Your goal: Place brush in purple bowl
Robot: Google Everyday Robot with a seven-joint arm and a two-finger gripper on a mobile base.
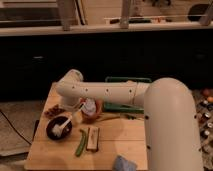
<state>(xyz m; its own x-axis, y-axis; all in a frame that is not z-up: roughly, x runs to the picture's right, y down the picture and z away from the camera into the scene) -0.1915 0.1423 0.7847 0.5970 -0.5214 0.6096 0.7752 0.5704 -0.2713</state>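
Near the counter's (115, 132) left edge: brush (64, 125) lying in purple bowl (58, 127); gripper (75, 109) just above, grip state unreadable.

Warm, dim light falls from above. It is brightest on the white arm (105, 92) and paler on the wooden table (117, 137). The gripper (79, 109) hangs under the arm, in its soft shadow, just beside the purple bowl (50, 125), whose inside reads almost black. Behind the gripper the cabinet front (100, 55) is deep in darkness, and above it a counter edge (100, 29) glows pale.
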